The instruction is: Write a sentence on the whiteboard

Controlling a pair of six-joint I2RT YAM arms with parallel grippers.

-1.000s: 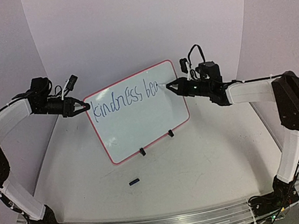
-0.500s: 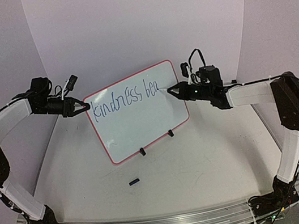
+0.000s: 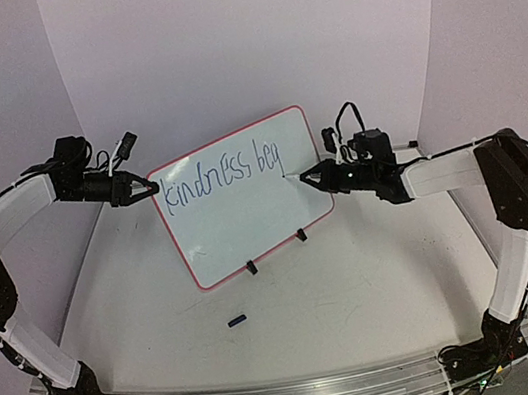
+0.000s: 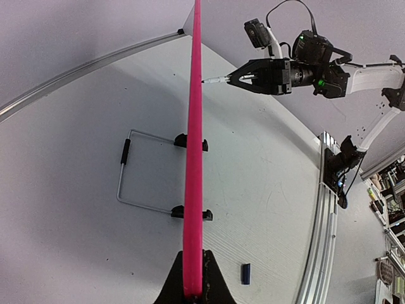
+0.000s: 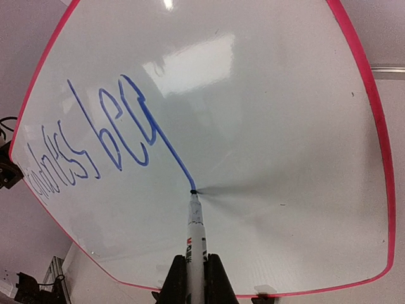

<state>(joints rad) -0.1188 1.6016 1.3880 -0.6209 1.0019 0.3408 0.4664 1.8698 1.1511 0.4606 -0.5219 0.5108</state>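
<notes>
Two grips shown. Left gripper [image 3: 151,189] closed on the left red rim of the whiteboard [image 3: 248,225], standing on its black feet mid-table. Right gripper [image 3: 305,178] closed on a marker pen [image 5: 196,237], tip touching the board below the "g". Sentence [image 3: 223,176] reading "kindness beg". Small dark piece [image 3: 236,320] lying nearer the bases.

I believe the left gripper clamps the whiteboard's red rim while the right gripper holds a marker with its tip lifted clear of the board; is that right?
Not quite: the tip of the marker is touching the whiteboard, at the end of the blue stroke, as the right wrist view shows. The left gripper clamps the red rim, and the right gripper holds the marker.
</notes>
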